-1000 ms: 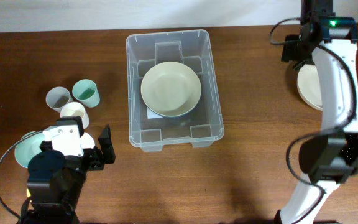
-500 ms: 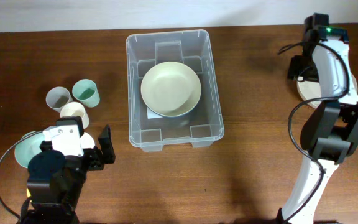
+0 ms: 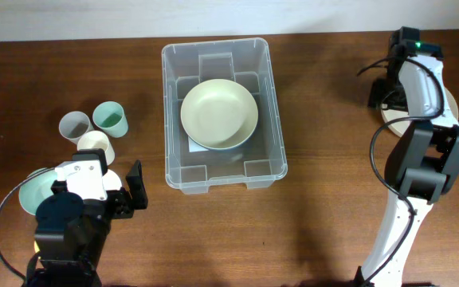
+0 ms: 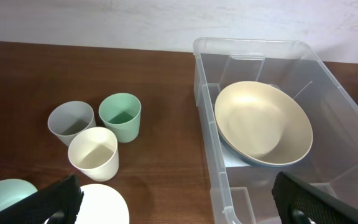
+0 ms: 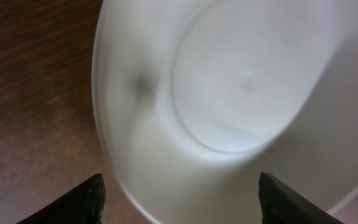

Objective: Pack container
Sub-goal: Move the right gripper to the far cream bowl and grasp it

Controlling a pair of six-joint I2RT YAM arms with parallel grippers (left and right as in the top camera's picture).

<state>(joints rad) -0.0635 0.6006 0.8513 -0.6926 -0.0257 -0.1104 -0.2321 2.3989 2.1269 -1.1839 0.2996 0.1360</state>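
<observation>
1. Jaws of the left gripper (image 4: 176,190) were spread wide with nothing between them, hanging high over the near left corner of the table (image 3: 333,199).
2. Right under that wrist sat a white plate (image 4: 107,202), with a mint dish (image 3: 32,191) just beside it on the left. Couldn't tell if they overlapped.
3. A bit further back were three cups, all upright and bunched together: cream cup (image 4: 93,152) nearest, then grey cup (image 4: 71,121) and green cup (image 4: 120,115) side by side behind it.
4. Mid-table, between the two arms and running back toward the far edge, was the container (image 3: 273,119), open on top and standing well apart from both grippers.
5. Inside it a cream bowl (image 3: 219,113) lay on the floor, a bit closer to the far end, sitting on top of the white label (image 3: 196,147), which poked out at the near left.
6. Way over at the far right, the right arm reached out to a pale plate (image 5: 241,81) lying flat on the wood.
7. The right gripper (image 5: 182,199) was right above that plate near its rim, fingers apart and not clamped on anything I could see. The close-up was blurry, so no idea if it was touching.
</observation>
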